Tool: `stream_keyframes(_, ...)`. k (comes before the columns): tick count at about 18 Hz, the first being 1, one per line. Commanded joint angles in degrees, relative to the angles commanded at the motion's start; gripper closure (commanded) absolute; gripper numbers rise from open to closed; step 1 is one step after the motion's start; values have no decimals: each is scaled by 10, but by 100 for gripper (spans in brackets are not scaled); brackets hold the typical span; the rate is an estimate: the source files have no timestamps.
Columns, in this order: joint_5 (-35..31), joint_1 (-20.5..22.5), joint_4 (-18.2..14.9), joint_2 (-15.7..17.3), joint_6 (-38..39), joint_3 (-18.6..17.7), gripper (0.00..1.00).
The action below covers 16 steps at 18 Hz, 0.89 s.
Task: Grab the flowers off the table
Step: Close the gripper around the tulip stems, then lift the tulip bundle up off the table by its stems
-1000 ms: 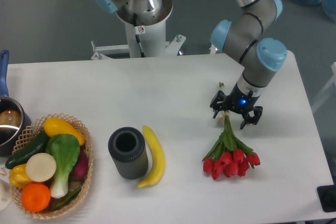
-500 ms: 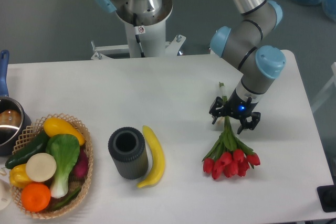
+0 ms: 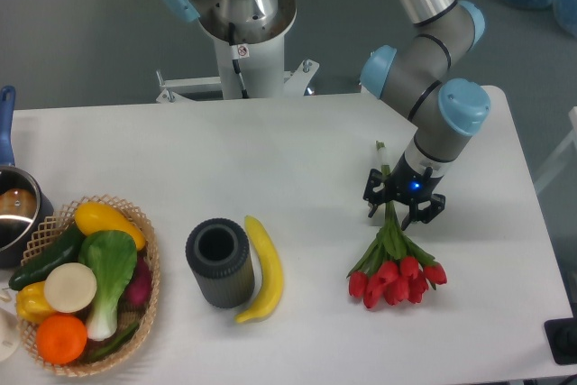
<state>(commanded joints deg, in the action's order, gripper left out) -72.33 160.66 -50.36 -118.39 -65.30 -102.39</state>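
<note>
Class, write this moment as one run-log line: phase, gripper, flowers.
phase: grasping | gripper: down over the stems, closure unclear | flowers: lying on table, not lifted

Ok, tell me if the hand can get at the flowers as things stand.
Probably yes. The hand is already down over the stems of the flowers, its fingers on either side of them. Nothing else lies close; the banana is well off to the side on the table.
</note>
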Motion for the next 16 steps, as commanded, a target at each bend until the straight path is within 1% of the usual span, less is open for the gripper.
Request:
stream_keyframes(4, -1, 0, -1, 1, 2, 0, 51)
stream_keyframes(7, -1, 0, -1, 2, 2, 0, 60)
stream_keyframes(11, 0, 1, -1, 4, 1, 1, 67)
stream_keyframes(14, -1, 2, -1, 4, 2, 1, 71)
stream_keyframes(16, 0, 3, -1, 5, 2, 1, 72)
